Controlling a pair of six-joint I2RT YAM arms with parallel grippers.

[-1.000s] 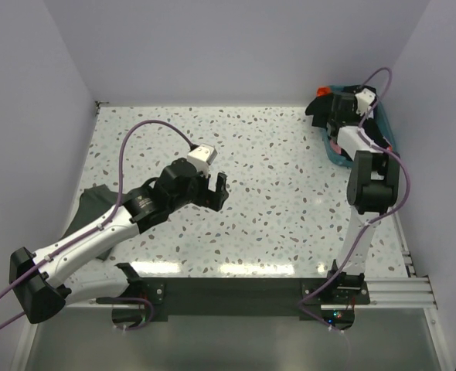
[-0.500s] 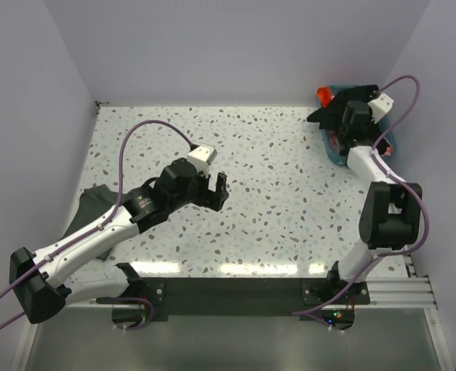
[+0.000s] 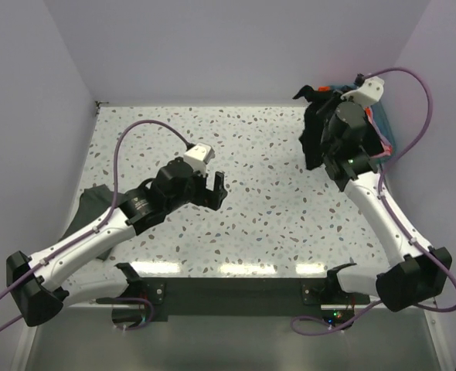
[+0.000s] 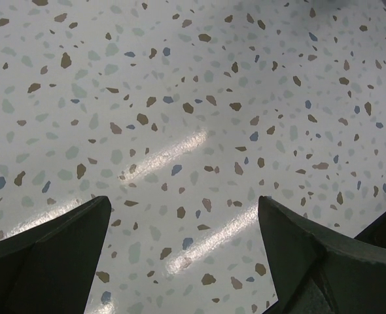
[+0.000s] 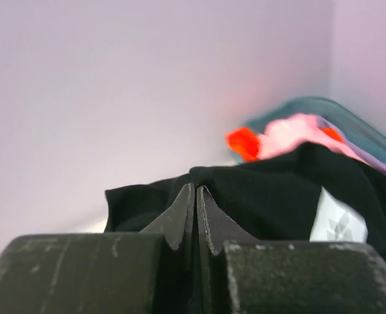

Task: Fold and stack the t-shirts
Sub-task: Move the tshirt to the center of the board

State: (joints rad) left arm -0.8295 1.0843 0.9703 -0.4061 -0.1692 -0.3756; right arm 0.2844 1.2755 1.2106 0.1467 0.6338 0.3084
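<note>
My right gripper (image 5: pixel 195 190) is shut on a fold of the black t-shirt (image 5: pixel 278 190), which hangs from it above the table's back right (image 3: pixel 313 139). Behind it, a pink t-shirt (image 5: pixel 294 131) and an orange-red one (image 5: pixel 244 142) lie in the teal basket (image 5: pixel 311 108). A dark grey t-shirt (image 3: pixel 96 202) lies at the table's left edge, partly under my left arm. My left gripper (image 3: pixel 215 193) hovers over the middle of the table, jaws wide open with only bare speckled tabletop (image 4: pixel 180 131) between the fingers (image 4: pixel 55 242).
The teal basket (image 3: pixel 384 127) stands in the back right corner against the wall. Lilac walls close the table in at the back and on both sides. The right arm's purple cable (image 3: pixel 413 85) loops above the basket.
The right arm has swung up and to the left, pulling the black t-shirt out of the basket over the table. The left arm has barely moved.
</note>
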